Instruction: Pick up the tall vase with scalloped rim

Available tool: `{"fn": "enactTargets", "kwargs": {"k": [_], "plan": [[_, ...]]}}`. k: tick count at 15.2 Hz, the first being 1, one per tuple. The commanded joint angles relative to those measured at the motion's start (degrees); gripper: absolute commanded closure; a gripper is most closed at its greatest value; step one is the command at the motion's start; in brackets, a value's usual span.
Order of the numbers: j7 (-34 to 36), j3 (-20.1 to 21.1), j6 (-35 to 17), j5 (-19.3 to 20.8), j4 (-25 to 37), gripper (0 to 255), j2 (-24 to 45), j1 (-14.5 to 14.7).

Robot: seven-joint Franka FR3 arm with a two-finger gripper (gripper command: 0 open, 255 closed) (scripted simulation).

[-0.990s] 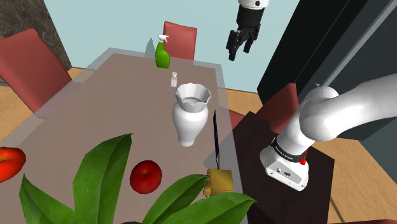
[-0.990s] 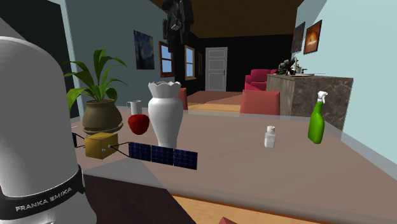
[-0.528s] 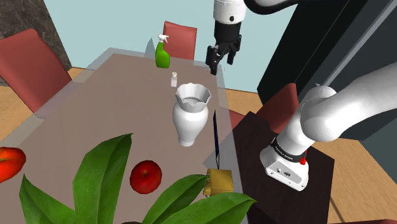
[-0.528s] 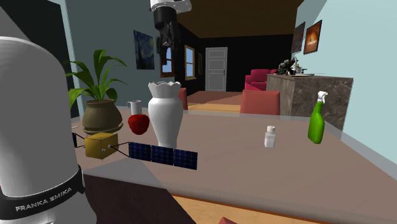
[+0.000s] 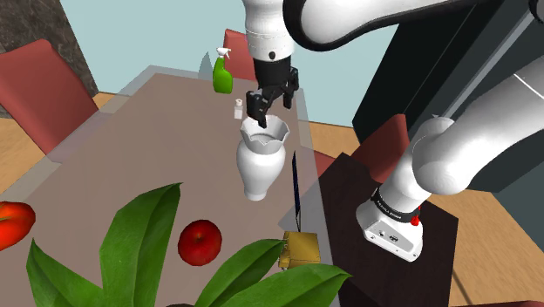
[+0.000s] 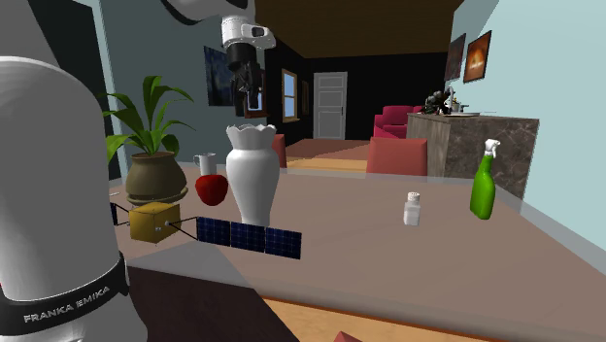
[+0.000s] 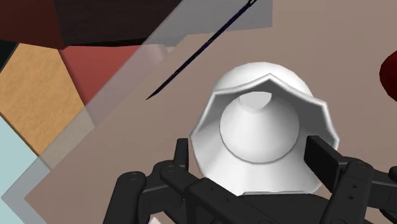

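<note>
- Foliage (image 5: 139,244) of a potted plant rises at the worktop's (image 5: 113,166) near end in the shoulder view. A red apple (image 5: 200,242) lies just beside it.
- Gold box (image 5: 301,249) with a dark blue panel (image 5: 296,187) lies along the worktop's edge on the stand's side.
- Target item, the white vase (image 5: 260,166) with scalloped rim, stands upright near that same edge, beyond the box and well apart from the apple.
- Arm's jaws hang directly over the vase mouth, wide open and gripping nothing. The black fingers (image 7: 323,160) stand to either side of the rim, and the second exterior view shows a gap above it.
- Small white shaker (image 5: 237,108) sits beyond the vase.
- Green spray bottle (image 5: 222,74) stands near the worktop's far end.
</note>
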State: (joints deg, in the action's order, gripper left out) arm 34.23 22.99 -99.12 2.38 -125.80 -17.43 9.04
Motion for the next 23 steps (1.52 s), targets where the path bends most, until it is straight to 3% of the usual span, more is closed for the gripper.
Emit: {"fn": "enactTargets", "kwargs": {"k": [1,4,14,15,23], "plan": [[3.15,2.36,-0.29,0.83,2.43,0,4.10,0.58],[7.79,5.40,-0.40,2.81,6.37,0,10.56,1.60],[9.34,5.73,-6.02,3.81,2.50,0,12.75,1.76],[9.20,5.66,-5.98,3.78,2.44,255,12.62,1.71],[9.17,5.65,-5.92,3.78,2.50,255,12.61,1.70]]}}
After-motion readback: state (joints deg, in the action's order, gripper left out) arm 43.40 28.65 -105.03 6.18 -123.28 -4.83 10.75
